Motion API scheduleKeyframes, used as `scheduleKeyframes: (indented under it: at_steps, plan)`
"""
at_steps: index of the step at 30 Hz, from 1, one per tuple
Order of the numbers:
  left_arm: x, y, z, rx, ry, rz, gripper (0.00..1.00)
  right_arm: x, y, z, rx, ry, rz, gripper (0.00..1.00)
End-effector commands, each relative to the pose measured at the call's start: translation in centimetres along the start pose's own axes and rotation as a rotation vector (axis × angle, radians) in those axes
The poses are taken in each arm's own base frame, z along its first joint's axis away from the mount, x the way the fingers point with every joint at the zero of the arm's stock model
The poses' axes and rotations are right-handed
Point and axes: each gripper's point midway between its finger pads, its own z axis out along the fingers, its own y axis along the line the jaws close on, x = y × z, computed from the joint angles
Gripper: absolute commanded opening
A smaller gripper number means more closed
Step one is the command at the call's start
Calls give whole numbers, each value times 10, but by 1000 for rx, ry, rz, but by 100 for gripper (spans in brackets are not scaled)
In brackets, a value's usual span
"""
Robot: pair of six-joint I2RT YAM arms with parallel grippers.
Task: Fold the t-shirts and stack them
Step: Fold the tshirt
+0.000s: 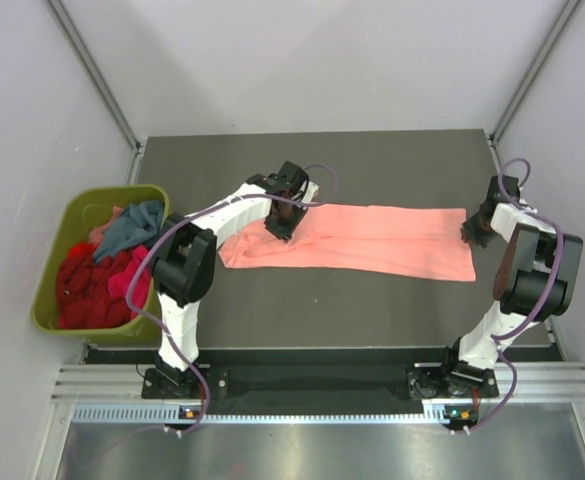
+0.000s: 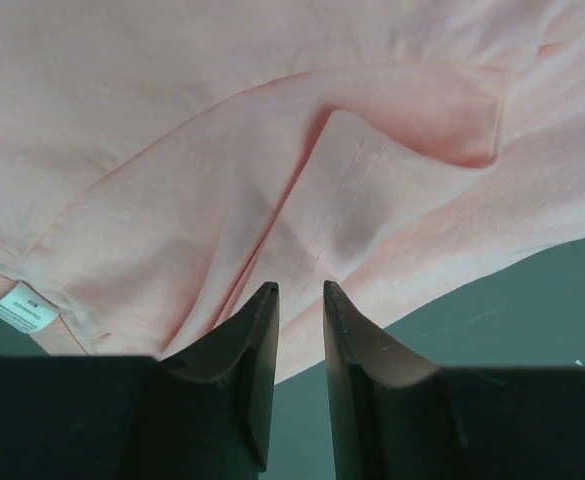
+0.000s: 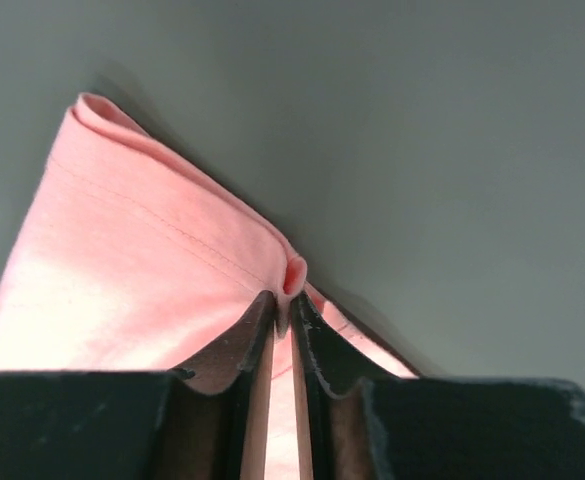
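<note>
The large salmon-pink t-shirt (image 1: 372,241) lies stretched out across the middle of the dark table as a long band. My left gripper (image 1: 279,222) hangs over its left part; in the left wrist view the gripper (image 2: 300,292) is open, empty, just above the wrinkled cloth (image 2: 222,170). My right gripper (image 1: 475,232) is at the shirt's right end, shut on a pinched fold of the pink cloth (image 3: 152,260) in the right wrist view (image 3: 288,298). Red (image 1: 82,290), magenta (image 1: 132,275) and teal-blue (image 1: 132,228) shirts lie heaped in the bin.
The olive-green plastic bin (image 1: 54,262) stands off the table's left edge. A white care label (image 2: 20,307) shows at the shirt's edge. Grey walls close in on both sides and behind the dark table (image 1: 372,310).
</note>
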Motion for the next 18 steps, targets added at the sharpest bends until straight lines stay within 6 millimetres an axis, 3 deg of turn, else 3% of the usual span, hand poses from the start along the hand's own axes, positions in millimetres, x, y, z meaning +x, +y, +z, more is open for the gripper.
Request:
scheduleKeyframes:
  at_steps: [1,5,10,13,18]
  plan:
    - [-10,4,-11,-37,-4,-27,31,-19,-5,-19,17,-50,1,15]
    - [-35,34,-19,-182,-60,-109,33,-26,-10,-37,49,-63,-9,21]
    - [-50,67,1,-251,-53,-212,32,-36,8,-43,-16,-55,-53,26]
    - [-67,83,11,-228,-74,-273,30,-36,26,-33,-90,-33,-94,27]
    - [-71,107,37,-234,-69,-325,29,-35,54,-16,-229,-36,-147,27]
